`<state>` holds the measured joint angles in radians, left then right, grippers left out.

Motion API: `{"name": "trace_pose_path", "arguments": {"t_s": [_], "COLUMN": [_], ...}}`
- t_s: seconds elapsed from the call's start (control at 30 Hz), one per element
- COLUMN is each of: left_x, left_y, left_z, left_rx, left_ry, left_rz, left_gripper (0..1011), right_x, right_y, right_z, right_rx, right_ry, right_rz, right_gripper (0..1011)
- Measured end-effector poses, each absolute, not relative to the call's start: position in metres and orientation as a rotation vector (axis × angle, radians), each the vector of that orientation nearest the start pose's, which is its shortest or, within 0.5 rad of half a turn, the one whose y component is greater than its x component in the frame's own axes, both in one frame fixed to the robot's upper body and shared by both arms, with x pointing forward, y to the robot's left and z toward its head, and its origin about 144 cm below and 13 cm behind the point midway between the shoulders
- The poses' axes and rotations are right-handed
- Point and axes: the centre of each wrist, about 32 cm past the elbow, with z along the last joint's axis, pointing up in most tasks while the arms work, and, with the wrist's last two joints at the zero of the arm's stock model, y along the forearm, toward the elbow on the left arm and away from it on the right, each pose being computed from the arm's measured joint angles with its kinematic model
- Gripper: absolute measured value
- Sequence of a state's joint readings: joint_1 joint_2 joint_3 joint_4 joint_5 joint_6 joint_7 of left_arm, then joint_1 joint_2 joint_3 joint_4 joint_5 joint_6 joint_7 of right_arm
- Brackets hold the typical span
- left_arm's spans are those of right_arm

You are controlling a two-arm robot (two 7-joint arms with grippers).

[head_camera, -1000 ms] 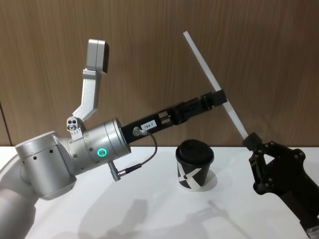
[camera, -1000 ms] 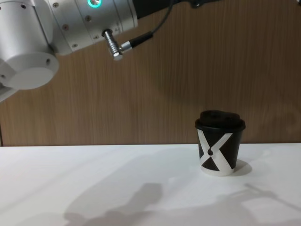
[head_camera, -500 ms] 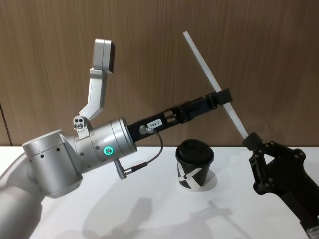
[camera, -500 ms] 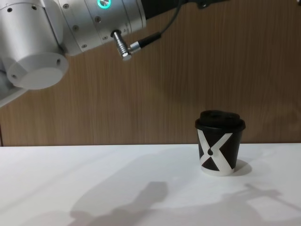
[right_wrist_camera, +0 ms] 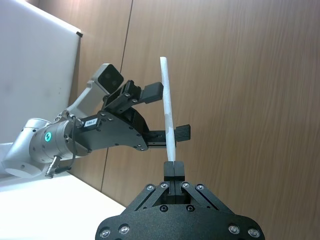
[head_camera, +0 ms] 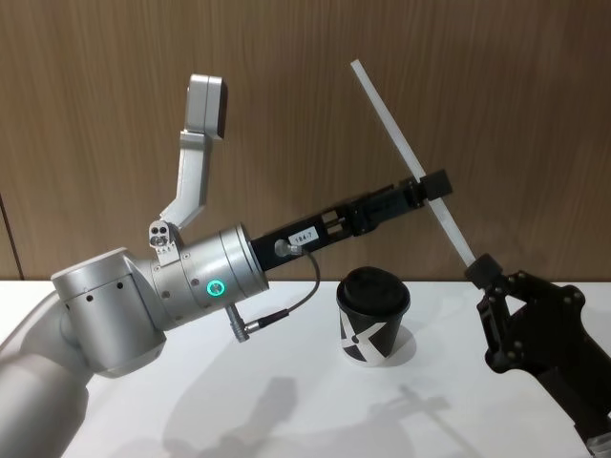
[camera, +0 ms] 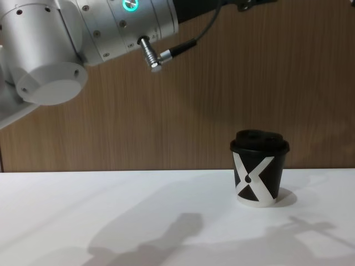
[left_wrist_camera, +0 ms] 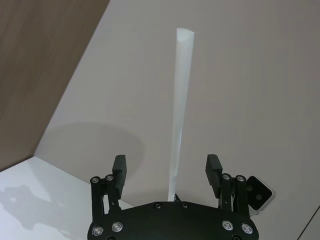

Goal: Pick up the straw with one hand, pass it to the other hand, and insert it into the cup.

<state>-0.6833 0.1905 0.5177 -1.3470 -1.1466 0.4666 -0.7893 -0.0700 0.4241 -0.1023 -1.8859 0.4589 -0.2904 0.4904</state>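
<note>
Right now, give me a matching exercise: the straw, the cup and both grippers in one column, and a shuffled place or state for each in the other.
1. straw
2. cup
3. left gripper
4. right gripper

A. stands on the white table, lid on
B. shut on the straw's lower end
C. tilted in the air
D. jaws open, either side of the straw

Pairs: 1-C, 2-A, 3-D, 4-B

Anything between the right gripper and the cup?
No. In the head view that stretch is bare: the right gripper grips the straw low, right of the cup; the left gripper straddles it higher up, open.
</note>
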Motion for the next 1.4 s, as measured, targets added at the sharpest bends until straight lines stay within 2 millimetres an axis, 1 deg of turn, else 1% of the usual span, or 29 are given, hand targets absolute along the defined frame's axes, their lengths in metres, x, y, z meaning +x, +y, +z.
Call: {"name": "trace_pose_path", "arguments": {"t_s": [0.07, 0.1, 0.17, 0.23, 0.27, 0.33, 0.4, 0.43, 0.5, 0.57, 0.6, 0.63, 0.67, 0.7, 0.73, 0.8, 0.87, 0.93, 1.0, 1.03, 1.07, 1.23, 1.4], "left_x": [0.5926, 0.5927, 0.5928, 0.5929, 0.5929, 0.5929, 0.593, 0.593, 0.593, 0.5931, 0.5931, 0.5931, 0.5931, 0.5931, 0.5931, 0.5931, 0.5932, 0.5932, 0.5932, 0.5932, 0.5932, 0.5932, 0.5933], "left_y": [0.1394, 0.1393, 0.139, 0.1387, 0.1387, 0.1385, 0.1383, 0.1382, 0.138, 0.138, 0.1379, 0.1379, 0.1378, 0.1378, 0.1377, 0.1377, 0.1376, 0.1375, 0.1374, 0.1374, 0.1374, 0.1374, 0.1375], "left_z": [1.3079, 1.3079, 1.308, 1.308, 1.308, 1.308, 1.308, 1.308, 1.308, 1.308, 1.308, 1.3081, 1.308, 1.308, 1.3081, 1.3081, 1.3081, 1.3081, 1.3081, 1.3081, 1.3081, 1.308, 1.308], "left_rx": [-0.407, -0.407, -0.407, -0.406, -0.406, -0.406, -0.405, -0.405, -0.405, -0.405, -0.405, -0.405, -0.405, -0.405, -0.405, -0.405, -0.405, -0.405, -0.405, -0.405, -0.405, -0.404, -0.404], "left_ry": [0.492, 0.492, 0.491, 0.491, 0.491, 0.49, 0.49, 0.49, 0.49, 0.49, 0.49, 0.49, 0.49, 0.49, 0.489, 0.489, 0.489, 0.489, 0.489, 0.489, 0.489, 0.489, 0.489], "left_rz": [0.053, 0.054, 0.054, 0.055, 0.055, 0.056, 0.056, 0.057, 0.057, 0.057, 0.057, 0.057, 0.057, 0.057, 0.058, 0.058, 0.058, 0.058, 0.058, 0.058, 0.058, 0.058, 0.059], "left_gripper": [978, 939, 910, 842, 832, 755, 699, 651, 614, 530, 500, 500, 449, 428, 362, 323, 246, 206, 107, 107, 64, 24, 11], "right_x": [0.4297, 0.4297, 0.4297, 0.4297, 0.4297, 0.4297, 0.4298, 0.4298, 0.4297, 0.4298, 0.4297, 0.4297, 0.4297, 0.4298, 0.4298, 0.4297, 0.4297, 0.4297, 0.4297, 0.4297, 0.4297, 0.4297, 0.4298], "right_y": [-0.2804, -0.2805, -0.2805, -0.2805, -0.2805, -0.2805, -0.2805, -0.2804, -0.2805, -0.2805, -0.2805, -0.2804, -0.2805, -0.2805, -0.2805, -0.2805, -0.2805, -0.2805, -0.2804, -0.2805, -0.2805, -0.2805, -0.2804], "right_z": [1.2271, 1.2271, 1.2271, 1.2271, 1.2271, 1.2271, 1.2271, 1.2271, 1.2271, 1.2271, 1.2271, 1.2271, 1.2271, 1.2271, 1.2271, 1.2271, 1.2271, 1.2271, 1.2271, 1.2271, 1.2271, 1.2271, 1.2271], "right_rx": [0.324, 0.324, 0.324, 0.324, 0.324, 0.324, 0.324, 0.324, 0.324, 0.324, 0.324, 0.324, 0.324, 0.324, 0.324, 0.324, 0.324, 0.324, 0.324, 0.324, 0.324, 0.324, 0.324], "right_ry": [-0.359, -0.359, -0.359, -0.359, -0.359, -0.359, -0.359, -0.359, -0.359, -0.359, -0.359, -0.359, -0.359, -0.359, -0.359, -0.359, -0.359, -0.359, -0.359, -0.358, -0.358, -0.358, -0.359], "right_rz": [-0.845, -0.845, -0.845, -0.845, -0.845, -0.845, -0.845, -0.845, -0.845, -0.845, -0.845, -0.845, -0.845, -0.845, -0.845, -0.845, -0.845, -0.845, -0.845, -0.845, -0.845, -0.845, -0.845], "right_gripper": [0, 0, 0, 0, 0, 0, 0, 0, 0, 0, 0, 0, 0, 0, 0, 0, 0, 0, 0, 0, 0, 0, 0]}}
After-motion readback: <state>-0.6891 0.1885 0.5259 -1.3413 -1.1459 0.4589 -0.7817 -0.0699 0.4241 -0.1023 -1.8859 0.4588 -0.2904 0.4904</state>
